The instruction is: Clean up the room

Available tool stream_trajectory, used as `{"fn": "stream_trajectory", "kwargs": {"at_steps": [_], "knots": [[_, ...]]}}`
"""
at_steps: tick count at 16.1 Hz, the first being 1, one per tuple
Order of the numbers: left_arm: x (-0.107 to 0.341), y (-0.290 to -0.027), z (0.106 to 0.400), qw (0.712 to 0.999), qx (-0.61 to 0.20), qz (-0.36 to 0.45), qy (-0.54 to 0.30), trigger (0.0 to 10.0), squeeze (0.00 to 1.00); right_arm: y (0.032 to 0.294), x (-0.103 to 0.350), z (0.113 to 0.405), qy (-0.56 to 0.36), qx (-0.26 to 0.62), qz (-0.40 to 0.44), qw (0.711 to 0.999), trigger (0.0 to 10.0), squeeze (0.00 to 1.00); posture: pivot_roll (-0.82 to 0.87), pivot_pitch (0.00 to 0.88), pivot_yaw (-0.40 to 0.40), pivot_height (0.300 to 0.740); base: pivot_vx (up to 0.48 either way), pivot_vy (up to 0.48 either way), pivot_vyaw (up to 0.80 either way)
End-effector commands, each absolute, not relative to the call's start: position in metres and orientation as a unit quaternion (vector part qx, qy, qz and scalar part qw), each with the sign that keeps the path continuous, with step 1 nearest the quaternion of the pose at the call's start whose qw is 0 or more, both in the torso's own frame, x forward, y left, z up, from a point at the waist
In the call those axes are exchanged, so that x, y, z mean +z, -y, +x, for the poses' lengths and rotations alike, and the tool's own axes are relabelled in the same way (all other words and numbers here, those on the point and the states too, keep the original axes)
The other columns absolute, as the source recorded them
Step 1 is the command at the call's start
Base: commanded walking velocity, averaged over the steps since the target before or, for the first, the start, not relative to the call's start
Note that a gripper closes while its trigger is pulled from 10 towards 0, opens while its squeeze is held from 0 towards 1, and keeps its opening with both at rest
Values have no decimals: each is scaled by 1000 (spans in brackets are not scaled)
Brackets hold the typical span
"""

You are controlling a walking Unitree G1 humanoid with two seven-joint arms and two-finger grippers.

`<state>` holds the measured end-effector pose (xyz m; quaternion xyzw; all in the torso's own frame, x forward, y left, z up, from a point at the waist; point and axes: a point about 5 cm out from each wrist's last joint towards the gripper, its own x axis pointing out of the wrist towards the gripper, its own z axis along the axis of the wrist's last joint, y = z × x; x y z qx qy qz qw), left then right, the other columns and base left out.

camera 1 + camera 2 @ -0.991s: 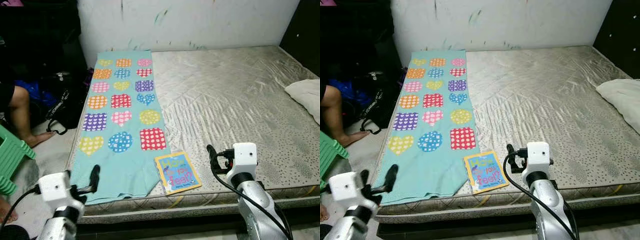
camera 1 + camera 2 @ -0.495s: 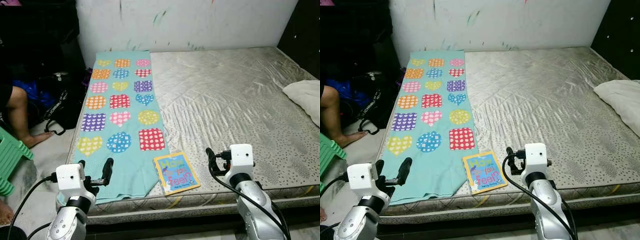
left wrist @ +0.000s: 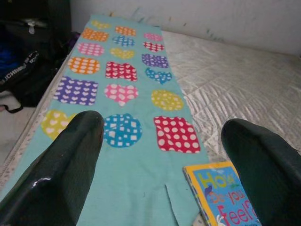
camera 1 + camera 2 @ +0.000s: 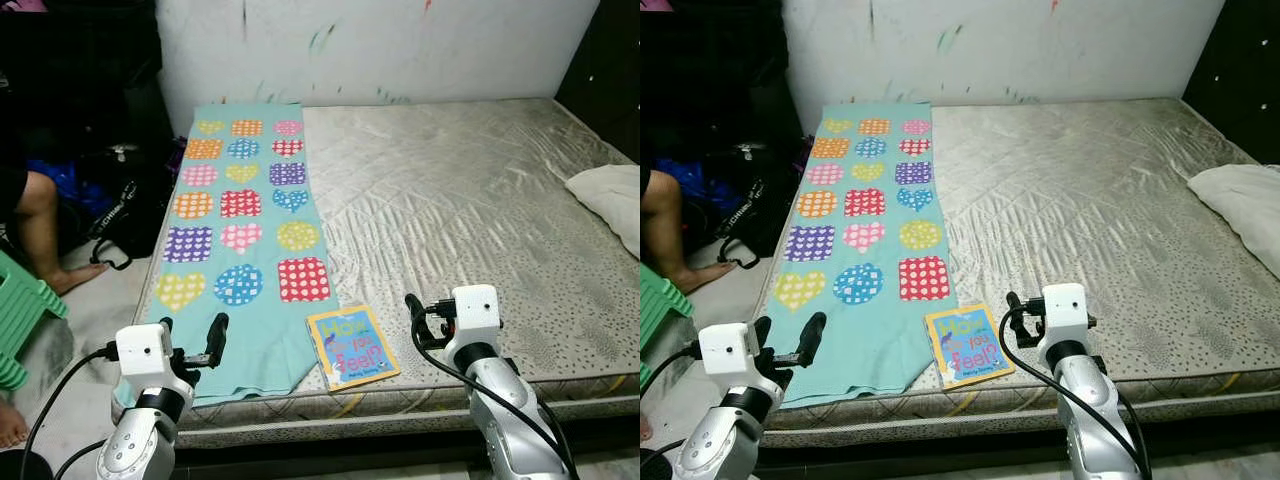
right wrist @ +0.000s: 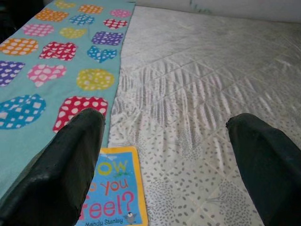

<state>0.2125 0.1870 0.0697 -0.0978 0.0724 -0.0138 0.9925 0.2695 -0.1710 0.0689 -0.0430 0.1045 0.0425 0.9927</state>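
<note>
Both arms are bent low at the near edge of the bed, one on each side, reaching forward. The left gripper [image 3: 160, 160] has its two black fingers [image 3: 61, 165] wide apart. It holds nothing and hangs well above the near end of the teal cloth [image 4: 245, 240]. The right gripper [image 5: 164, 165] has its fingers [image 5: 61, 165] wide apart too, and it holds nothing.

A small picture book [image 4: 353, 346] lies flat on the mattress [image 4: 480, 200], near the front edge. It sits between the two grippers, closer to the right one, and neither gripper touches it. Its left side touches the edge of the teal cloth.

The cloth has bright hearts, squares and circles with dots. It runs along the left side of the mattress up to the white wall [image 4: 400, 45]. A white pillow [image 4: 610, 195] lies on the far right of the mattress.

On the floor to the left are a black bag [image 4: 125, 205], a person's leg [image 4: 45, 230] and a green stool [image 4: 25, 315].
</note>
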Motion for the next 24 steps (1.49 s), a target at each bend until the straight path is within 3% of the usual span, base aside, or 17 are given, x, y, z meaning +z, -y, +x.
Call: {"fn": "stream_trajectory", "kwargs": {"at_steps": [1, 13, 24], "knots": [[71, -189, 214, 994, -14, -88, -70, 10000, 0, 171, 70, 272, -102, 43, -45, 993, 10000, 0, -75, 0, 3, 740, 0, 0, 0], [71, -186, 220, 993, -16, -94, -68, 10000, 0, 171, 69, 274, -103, 47, -49, 992, 10000, 0, -77, 0, -3, 740, 0, 0, 0], [70, -186, 221, 993, -18, -95, -69, 10000, 0, 170, 68, 275, -105, 48, -49, 992, 10000, 0, -76, 0, -4, 740, 304, 0, 0]]}}
